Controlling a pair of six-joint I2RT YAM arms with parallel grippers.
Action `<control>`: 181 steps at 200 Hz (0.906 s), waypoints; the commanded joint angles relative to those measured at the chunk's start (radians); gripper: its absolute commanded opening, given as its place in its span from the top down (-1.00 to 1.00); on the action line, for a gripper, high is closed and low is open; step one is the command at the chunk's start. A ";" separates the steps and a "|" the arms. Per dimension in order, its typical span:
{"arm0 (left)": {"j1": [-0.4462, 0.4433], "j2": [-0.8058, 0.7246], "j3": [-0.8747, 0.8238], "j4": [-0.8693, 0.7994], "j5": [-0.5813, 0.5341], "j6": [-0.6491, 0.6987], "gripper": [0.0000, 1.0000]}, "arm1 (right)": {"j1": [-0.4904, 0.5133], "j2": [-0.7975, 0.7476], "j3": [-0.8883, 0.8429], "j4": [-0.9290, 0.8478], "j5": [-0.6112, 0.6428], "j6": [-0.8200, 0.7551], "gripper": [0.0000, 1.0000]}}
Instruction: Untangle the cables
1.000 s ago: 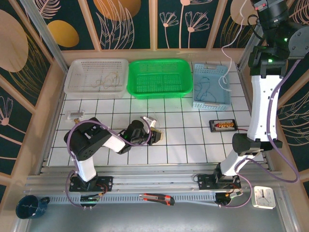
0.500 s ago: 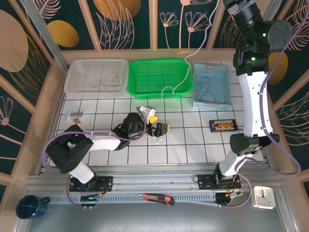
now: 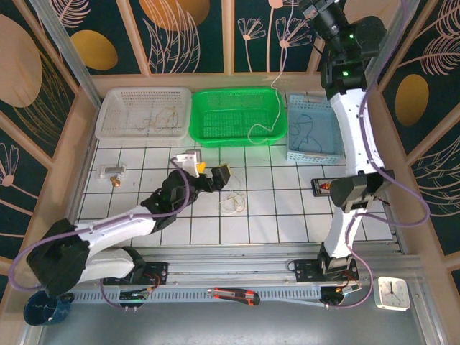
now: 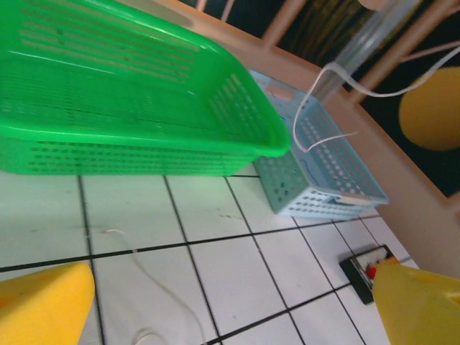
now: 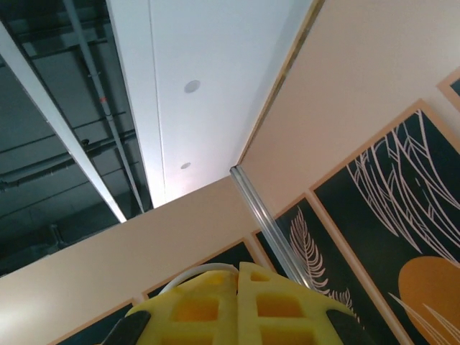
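Our right gripper (image 5: 237, 284), clamped high on the white cable (image 3: 275, 100), likely holds it clear over the green basket (image 3: 223, 115), while our left gripper (image 3: 210, 172) gapes wide above a pale strand (image 3: 231, 205) on the tiles (image 3: 280, 215).

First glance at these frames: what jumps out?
The right gripper, raised high at the back right, is shut on a white cable that dangles down over the green basket. Next, the left gripper stands wide open well up over the middle of the table, above a thin pale cable lying loose on the tiles.
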 commanded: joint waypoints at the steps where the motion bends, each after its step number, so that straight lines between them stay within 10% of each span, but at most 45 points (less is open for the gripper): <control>1: 0.008 -0.050 -0.032 -0.078 -0.107 -0.025 -0.98 | 0.007 0.047 0.083 0.032 0.013 -0.019 1.00; 113: 0.014 -0.123 -0.054 -0.113 -0.151 -0.030 -0.98 | 0.051 0.295 -0.035 0.115 -0.014 -0.053 1.00; 181: 0.021 -0.122 -0.052 -0.098 -0.114 -0.045 -0.98 | 0.123 0.441 -0.118 -0.303 -0.039 -0.437 1.00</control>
